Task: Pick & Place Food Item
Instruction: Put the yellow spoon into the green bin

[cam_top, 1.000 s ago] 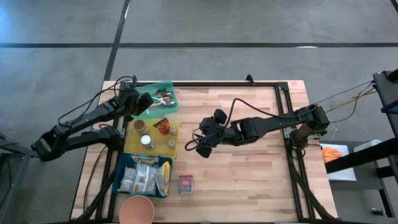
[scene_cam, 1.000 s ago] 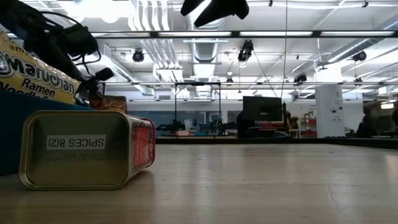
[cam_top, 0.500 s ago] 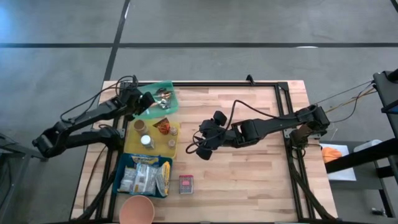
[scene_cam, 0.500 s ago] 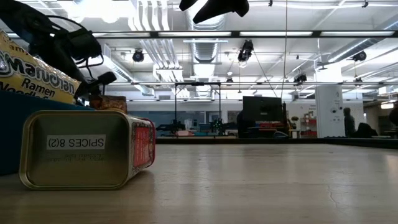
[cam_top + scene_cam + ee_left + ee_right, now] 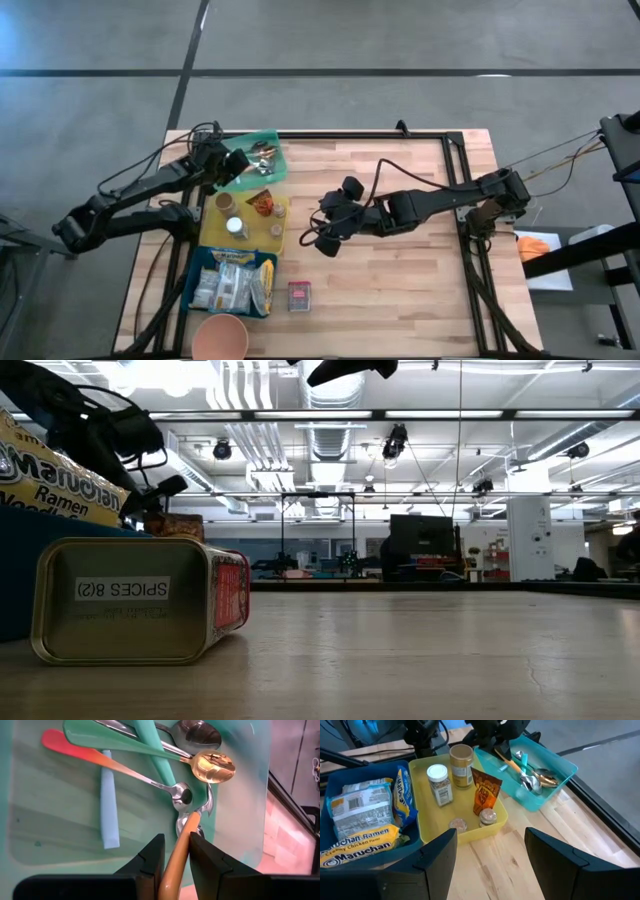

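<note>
Here, orange-handled utensil (image 5: 176,865) in left hand (image 5: 176,851).

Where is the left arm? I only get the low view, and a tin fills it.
Observer: The left fingers are in the green tray, shut on an orange-handled utensil.
Operator: What about the other arm?
Observer: The right fingers hang open and empty above the middle of the table.
Operator: What food is there?
Observer: A yellow tray holds jars and a snack pouch.
</note>
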`<act>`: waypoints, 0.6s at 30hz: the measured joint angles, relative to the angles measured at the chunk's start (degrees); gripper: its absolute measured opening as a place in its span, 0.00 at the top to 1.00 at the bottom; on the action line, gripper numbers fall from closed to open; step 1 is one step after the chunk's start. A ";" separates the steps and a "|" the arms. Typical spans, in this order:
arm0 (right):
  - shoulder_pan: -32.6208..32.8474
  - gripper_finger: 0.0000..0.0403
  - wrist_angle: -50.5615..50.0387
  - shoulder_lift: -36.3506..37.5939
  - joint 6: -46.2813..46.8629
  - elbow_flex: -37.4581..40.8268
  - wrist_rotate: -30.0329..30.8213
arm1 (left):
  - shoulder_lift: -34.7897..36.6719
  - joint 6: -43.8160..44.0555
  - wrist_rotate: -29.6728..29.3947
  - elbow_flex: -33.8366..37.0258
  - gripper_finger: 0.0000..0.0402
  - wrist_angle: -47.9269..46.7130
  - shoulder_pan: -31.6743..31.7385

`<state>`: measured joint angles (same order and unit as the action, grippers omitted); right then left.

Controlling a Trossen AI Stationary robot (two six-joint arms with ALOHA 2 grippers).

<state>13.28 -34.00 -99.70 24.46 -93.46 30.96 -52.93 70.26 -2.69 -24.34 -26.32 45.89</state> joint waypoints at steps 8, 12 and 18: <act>0.28 0.42 -0.11 0.00 -0.06 -0.73 0.00 | -0.47 -3.32 1.26 0.50 0.69 0.53 0.00; 0.31 0.42 -0.28 0.00 -0.19 -0.77 0.00 | -0.99 -3.21 1.28 0.65 0.54 -0.77 0.02; 0.48 0.42 -0.26 0.00 -0.69 -0.82 0.06 | -2.74 -3.06 1.71 0.39 0.37 -0.17 0.02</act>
<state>13.76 -34.26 -99.70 23.77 -94.28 31.02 -55.67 67.20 -0.98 -23.94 -26.49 45.91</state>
